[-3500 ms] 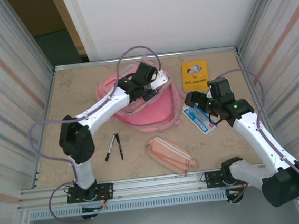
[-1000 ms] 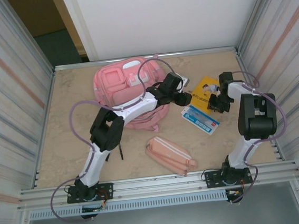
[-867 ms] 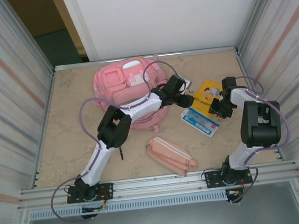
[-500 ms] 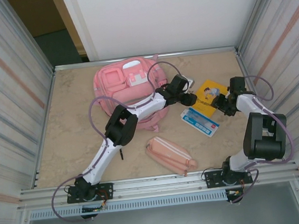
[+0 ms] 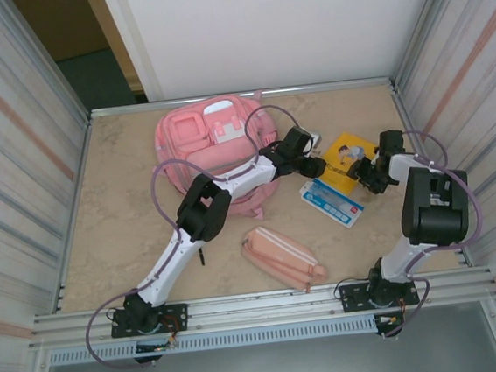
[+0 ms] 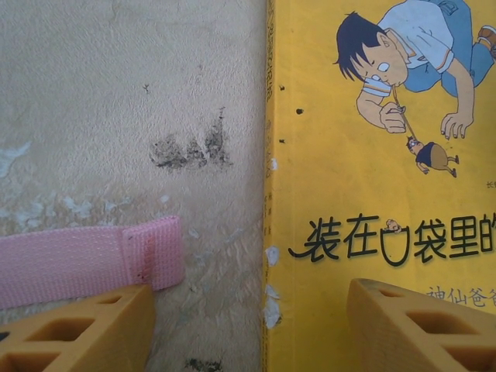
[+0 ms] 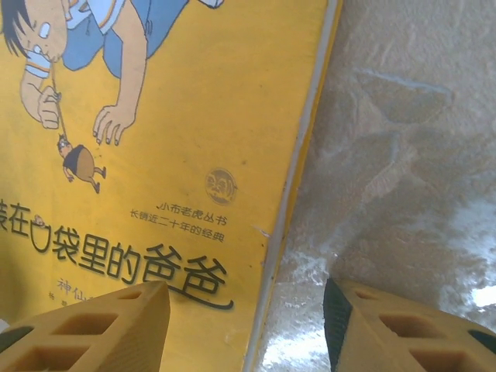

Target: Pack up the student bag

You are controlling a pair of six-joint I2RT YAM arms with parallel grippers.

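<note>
The student bag [image 5: 213, 141], a large pink backpack, lies front-up at the back of the table. A yellow picture book [image 5: 348, 153] lies flat to its right. My left gripper [image 5: 310, 168] is low over the book's left edge; in the left wrist view the gripper [image 6: 248, 329] is open, one finger on the book [image 6: 372, 155] side, the other by a pink strap end [image 6: 85, 260]. My right gripper [image 5: 364, 175] is at the book's right edge; in the right wrist view the gripper [image 7: 246, 329] is open astride that edge of the book [image 7: 155, 139].
A blue-and-white booklet [image 5: 330, 200] lies just in front of the yellow book. A small pink pencil case [image 5: 281, 257] lies nearer the front. A dark pen [image 5: 201, 256] pokes out beside the left arm. Striped curtains close in both sides.
My right gripper has partly closed and shifted right, to the book's right edge. My left gripper has moved well right to the book's left edge and widened a lot.
</note>
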